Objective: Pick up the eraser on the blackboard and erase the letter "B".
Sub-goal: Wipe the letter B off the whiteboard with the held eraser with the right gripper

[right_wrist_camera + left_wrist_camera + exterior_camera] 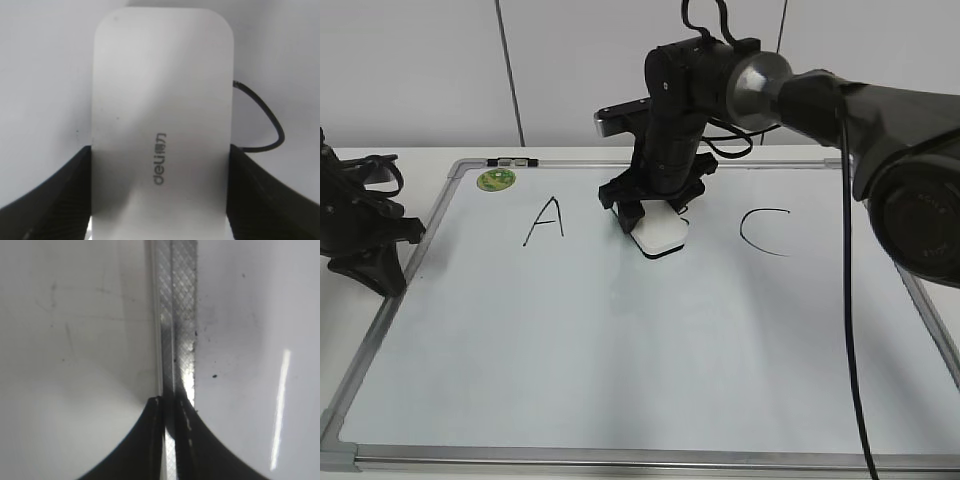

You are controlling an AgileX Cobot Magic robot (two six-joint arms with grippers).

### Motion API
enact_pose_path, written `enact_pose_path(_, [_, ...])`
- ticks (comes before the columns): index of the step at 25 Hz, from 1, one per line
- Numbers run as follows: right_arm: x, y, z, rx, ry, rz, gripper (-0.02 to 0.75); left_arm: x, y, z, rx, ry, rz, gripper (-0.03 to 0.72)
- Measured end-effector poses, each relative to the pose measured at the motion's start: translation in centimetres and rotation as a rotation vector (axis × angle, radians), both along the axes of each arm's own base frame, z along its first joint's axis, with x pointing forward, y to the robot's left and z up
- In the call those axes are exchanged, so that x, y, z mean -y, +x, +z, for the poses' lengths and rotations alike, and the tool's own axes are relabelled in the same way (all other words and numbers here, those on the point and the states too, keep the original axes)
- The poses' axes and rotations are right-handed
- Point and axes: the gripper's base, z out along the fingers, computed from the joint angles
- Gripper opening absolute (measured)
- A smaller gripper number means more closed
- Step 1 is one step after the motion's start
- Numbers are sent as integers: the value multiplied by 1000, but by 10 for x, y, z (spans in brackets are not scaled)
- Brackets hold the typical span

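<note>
The blackboard is a white board with a silver frame, lying flat on the table. My right gripper is shut on the eraser, a white block with grey print, and presses it on the board between the "A" and the "C". The eraser fills the right wrist view, with a jaw on each side. A curved black stroke of the letter "B" shows to its right; the rest is hidden under it. My left gripper is shut and empty at the board's left frame.
A round green sticker sits at the board's top left corner. A black cable hangs from the right arm across the board's right side. A grey wall stands behind the table.
</note>
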Motion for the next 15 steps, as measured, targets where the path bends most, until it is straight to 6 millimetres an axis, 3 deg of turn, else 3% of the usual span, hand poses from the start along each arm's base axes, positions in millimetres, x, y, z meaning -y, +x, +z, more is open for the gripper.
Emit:
enact_pose_path(9, [2,1,0,5,-14,-14,543,0,0,0,-3,4,-4,11])
enact_pose_path(15, [19,8,0,-4,-17,-60,543,0,0,0,-5,5,-5,11])
